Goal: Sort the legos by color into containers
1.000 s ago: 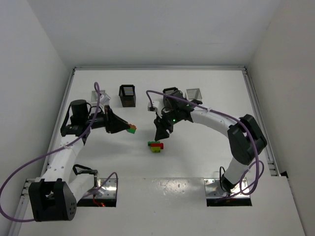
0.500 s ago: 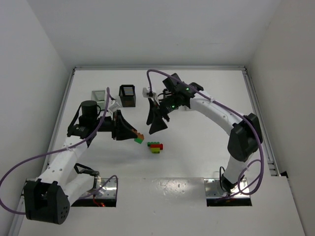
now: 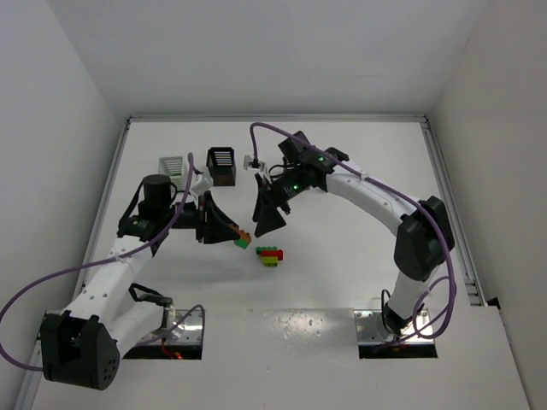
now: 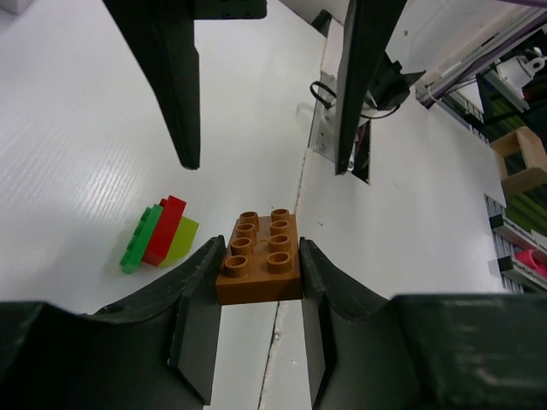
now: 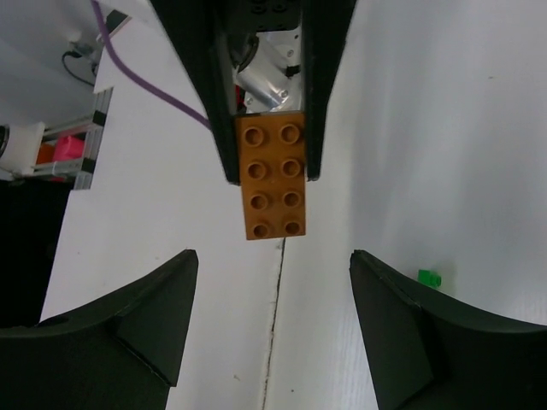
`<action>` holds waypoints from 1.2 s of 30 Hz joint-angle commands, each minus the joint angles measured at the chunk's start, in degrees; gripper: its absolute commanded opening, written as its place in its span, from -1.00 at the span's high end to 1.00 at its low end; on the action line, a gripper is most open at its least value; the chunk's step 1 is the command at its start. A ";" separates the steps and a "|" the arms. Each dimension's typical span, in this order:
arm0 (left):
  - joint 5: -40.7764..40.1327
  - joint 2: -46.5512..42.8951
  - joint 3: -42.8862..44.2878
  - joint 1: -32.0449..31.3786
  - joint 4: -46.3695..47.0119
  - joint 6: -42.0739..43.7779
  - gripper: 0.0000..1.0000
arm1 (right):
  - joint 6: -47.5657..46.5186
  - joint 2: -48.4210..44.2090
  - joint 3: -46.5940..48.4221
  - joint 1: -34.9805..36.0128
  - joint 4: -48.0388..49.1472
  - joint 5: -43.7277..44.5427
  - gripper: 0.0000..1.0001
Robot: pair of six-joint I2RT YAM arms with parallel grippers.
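My left gripper [image 3: 237, 236] [image 4: 261, 249] is shut on an orange-brown lego [image 4: 259, 254] [image 3: 244, 235] and holds it above the table. In the top view a green bit [image 3: 242, 244] shows just under it. My right gripper [image 3: 267, 219] [image 5: 273, 266] is open and empty. It faces the left one, with its fingers [image 4: 171, 85] spread beyond the brick. The same lego [image 5: 272, 175] shows in the right wrist view. A small stack of green, red and yellow-green legos [image 3: 272, 254] [image 4: 159, 234] lies on the table. A black bin [image 3: 222, 166] and a white bin [image 3: 172, 163] stand at the back left. The other bins are hidden.
The right arm [image 3: 367, 192] arches over the back middle of the table. A purple cable [image 3: 256, 141] loops above the right arm. A small green piece [image 5: 429, 277] shows on the table in the right wrist view. A seam [image 4: 286, 213] runs across the white tabletop.
My left gripper carried the orange-brown lego right and nearer. My right gripper rose and now faces it. Both have barely moved in the last half second.
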 commanded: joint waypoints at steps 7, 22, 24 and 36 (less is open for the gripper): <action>-0.22 -0.60 3.62 -1.31 0.83 1.15 0.70 | 4.92 0.55 -0.81 1.99 6.32 3.33 -0.44; -0.23 -0.07 4.15 -1.83 0.83 1.68 0.70 | 2.10 1.08 0.25 4.28 4.92 2.27 -0.41; -0.23 -0.07 3.63 -1.83 0.83 1.68 0.70 | 2.10 1.60 0.25 4.80 4.92 2.27 -0.35; -1.37 -1.82 1.87 -1.83 0.83 1.68 0.54 | 2.10 2.13 0.87 4.81 4.92 0.60 0.82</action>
